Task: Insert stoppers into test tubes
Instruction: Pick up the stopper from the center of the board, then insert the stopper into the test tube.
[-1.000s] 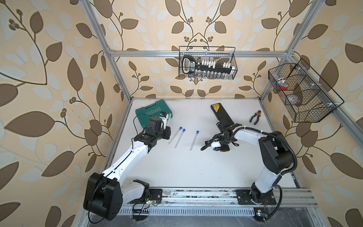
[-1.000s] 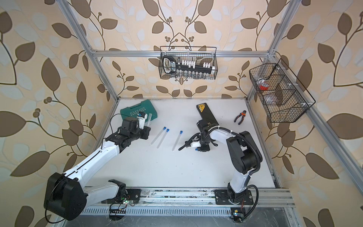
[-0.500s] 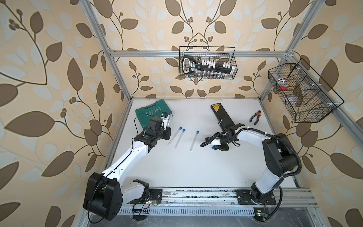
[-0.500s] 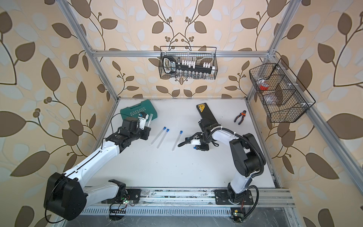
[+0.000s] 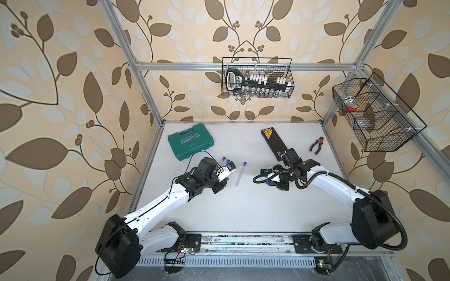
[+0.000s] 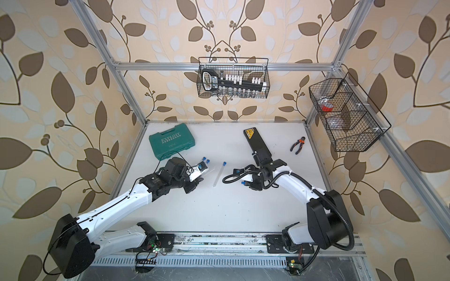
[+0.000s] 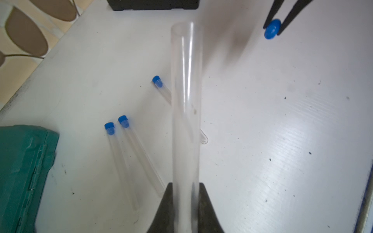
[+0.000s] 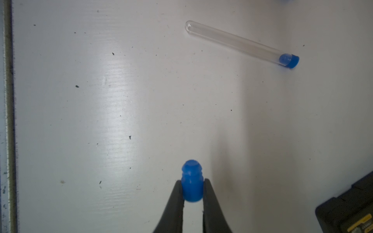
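Note:
My left gripper (image 7: 185, 190) is shut on a clear test tube (image 7: 186, 96) near its rounded end. The tube's open mouth points away from the wrist, and no stopper is in it. My right gripper (image 8: 192, 188) is shut on a bright blue stopper (image 8: 191, 181), seen in a top view as a blue stopper (image 5: 267, 183) right of the table's middle. The held stopper (image 7: 272, 29) stands beyond and to one side of the tube's mouth, apart from it. Three stoppered test tubes lie on the table: one tube (image 7: 120, 161), a second (image 7: 141, 153) beside it, and a third (image 8: 240, 43).
A green tool case (image 5: 191, 144) lies at the back left. A flat black case (image 5: 274, 143) lies behind my right wrist, with pliers (image 5: 316, 144) to its right. Wire baskets hang on the back wall (image 5: 257, 80) and the right wall (image 5: 375, 114).
My left arm has carried the open tube rightward and toward the front, away from the green case and over the two lying tubes. The right gripper has risen, still shut on the stopper.

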`<action>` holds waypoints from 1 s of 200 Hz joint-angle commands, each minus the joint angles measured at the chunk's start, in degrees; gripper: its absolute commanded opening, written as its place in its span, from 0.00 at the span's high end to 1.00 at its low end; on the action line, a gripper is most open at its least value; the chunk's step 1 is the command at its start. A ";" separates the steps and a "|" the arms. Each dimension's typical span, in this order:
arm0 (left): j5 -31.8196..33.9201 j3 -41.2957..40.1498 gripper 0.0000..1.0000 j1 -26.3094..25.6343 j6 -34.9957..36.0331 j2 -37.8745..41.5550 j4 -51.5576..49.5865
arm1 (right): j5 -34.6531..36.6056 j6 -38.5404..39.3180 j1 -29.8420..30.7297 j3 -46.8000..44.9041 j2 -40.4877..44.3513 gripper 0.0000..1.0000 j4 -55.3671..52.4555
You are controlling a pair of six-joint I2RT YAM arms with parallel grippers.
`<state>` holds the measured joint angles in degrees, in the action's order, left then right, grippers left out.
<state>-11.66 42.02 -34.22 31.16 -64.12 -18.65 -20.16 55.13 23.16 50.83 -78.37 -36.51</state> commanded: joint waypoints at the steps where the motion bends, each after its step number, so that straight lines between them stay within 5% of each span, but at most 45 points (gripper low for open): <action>1: -2.27 -0.12 1.00 -2.25 10.24 -1.75 -0.08 | -1.80 -3.27 1.31 -2.28 3.57 0.85 -1.59; 44: 7.80 -1.25 1.00 -9.96 20.35 -6.11 7.63 | -0.74 -6.36 3.75 -3.71 7.15 0.84 -3.74; 104: 15.83 -3.18 1.00 -14.41 27.36 -10.10 19.98 | -3.92 -8.06 4.40 -3.41 8.59 0.84 -2.81; 200: 16.26 -3.53 1.00 -17.67 30.55 -13.51 24.46 | -5.59 -8.73 4.97 -3.70 8.12 0.84 -0.19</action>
<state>4.03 38.92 -50.72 60.93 -76.93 3.33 -23.40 46.48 27.75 48.01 -70.30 -37.45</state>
